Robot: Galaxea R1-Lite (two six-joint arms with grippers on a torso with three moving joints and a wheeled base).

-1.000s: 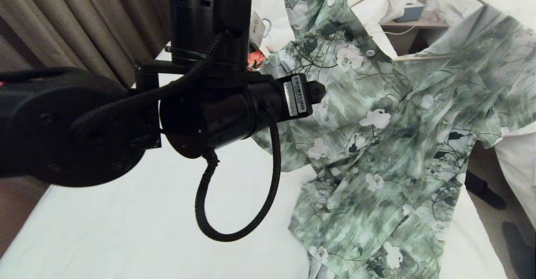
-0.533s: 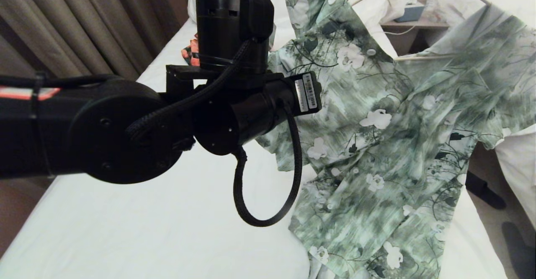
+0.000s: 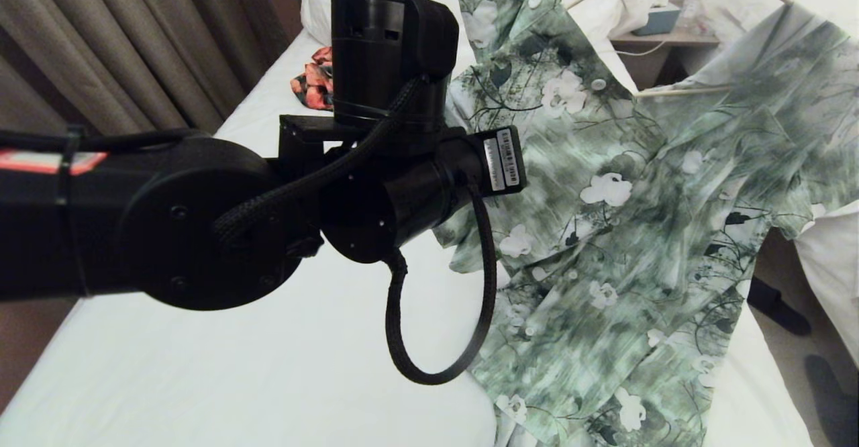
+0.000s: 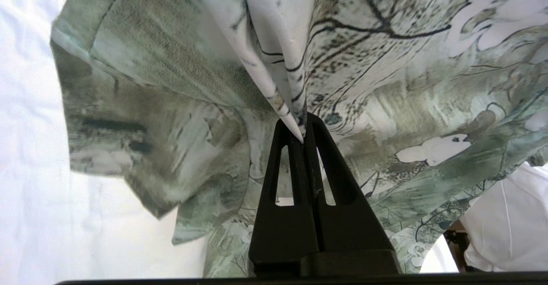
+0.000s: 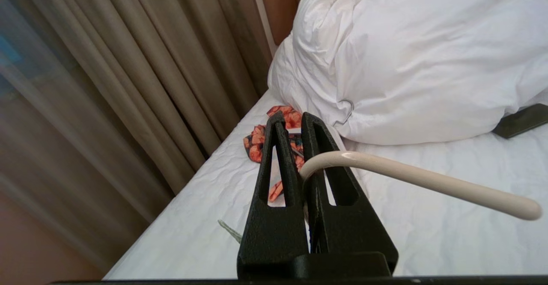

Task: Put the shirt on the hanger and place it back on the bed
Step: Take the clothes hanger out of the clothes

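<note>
Shirt [image 3: 631, 232] pinched in L gripper [image 4: 303, 137] fingers, R gripper [image 5: 295, 148] fingers clamping hanger [image 5: 419, 178], over bed [image 3: 235, 366].

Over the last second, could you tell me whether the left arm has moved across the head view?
Yes. The left arm has shifted toward the robot's right, uncovering more of the orange garment by the curtain. Its gripper remains shut on the shirt.

text: none legible | barcode sticker [image 3: 502, 160] on the left arm's wrist housing [image 3: 429, 185]: print too small to read
</note>
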